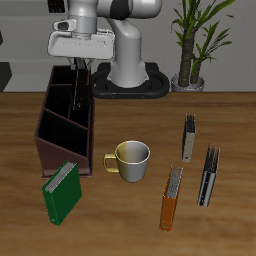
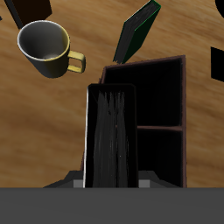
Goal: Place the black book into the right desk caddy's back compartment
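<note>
Below my pincer (image 1: 77,62) stands the right desk caddy (image 1: 62,133), its black-lined sections bare as far as I see. Around it spreads the wooden bench (image 1: 230,125), a potted plant (image 1: 190,40) farther back. My pincer is pinching the black book (image 2: 108,136) upright over the middle of the caddy. Beyond the caddy's low end lean a green book (image 1: 61,192) and, beside it, a mug (image 1: 130,159).

Wooden table (image 1: 128,230), potted plant (image 1: 193,35) at the back, pale wall (image 1: 20,15) behind
</note>
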